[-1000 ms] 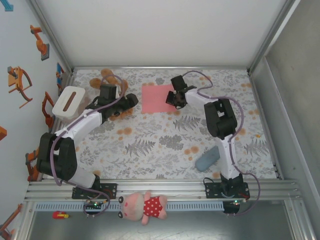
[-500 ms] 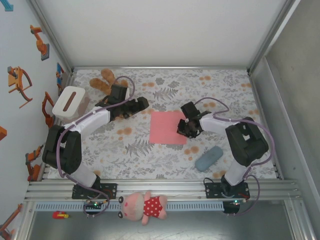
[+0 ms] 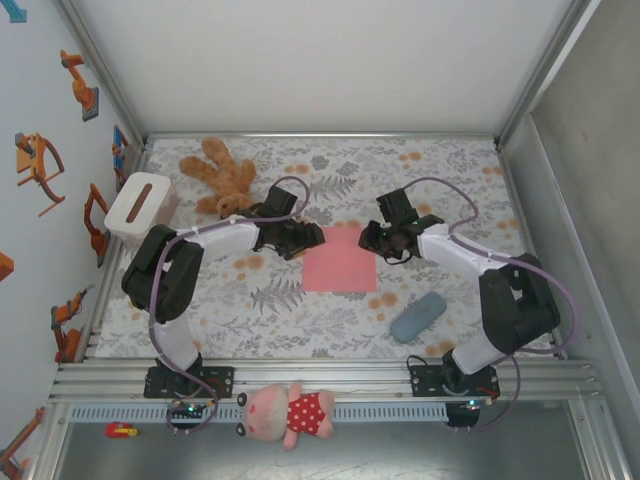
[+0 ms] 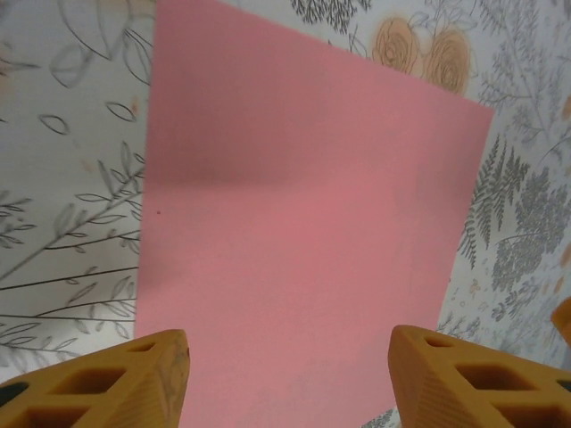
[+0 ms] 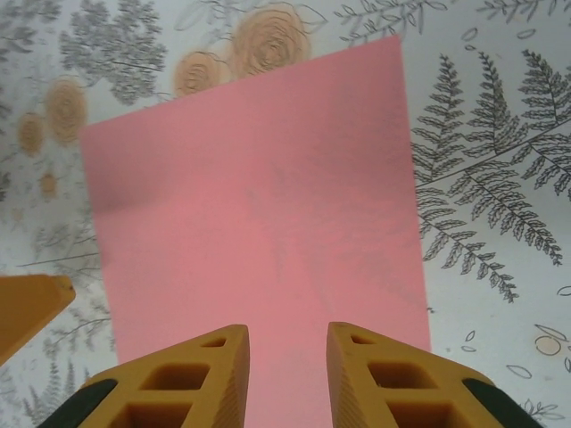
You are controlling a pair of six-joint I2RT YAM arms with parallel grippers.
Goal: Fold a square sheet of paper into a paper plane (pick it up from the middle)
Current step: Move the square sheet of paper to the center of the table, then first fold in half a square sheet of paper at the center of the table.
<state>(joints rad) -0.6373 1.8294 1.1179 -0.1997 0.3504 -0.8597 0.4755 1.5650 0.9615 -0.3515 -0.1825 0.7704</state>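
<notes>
Flanking the flat square sheet of paper (image 3: 338, 260) on the floral table (image 3: 320, 305) with 2 released claws, left gripper (image 4: 290, 357) gaping wide, right gripper (image 5: 287, 357) parted narrowly.

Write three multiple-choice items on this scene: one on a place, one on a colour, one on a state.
1. Where is the paper? A mid-table; B hanging off the near edge; C against the far wall.
2. Its colour? A blue; B pink; C green.
3. The left hand is: A open; B shut, empty; C shut on the paper.

Answers:
1 A, it lies flat at the middle of the floral table.
2 B, it shows pink in every view.
3 A, its fingers stand wide apart over the paper.
</notes>
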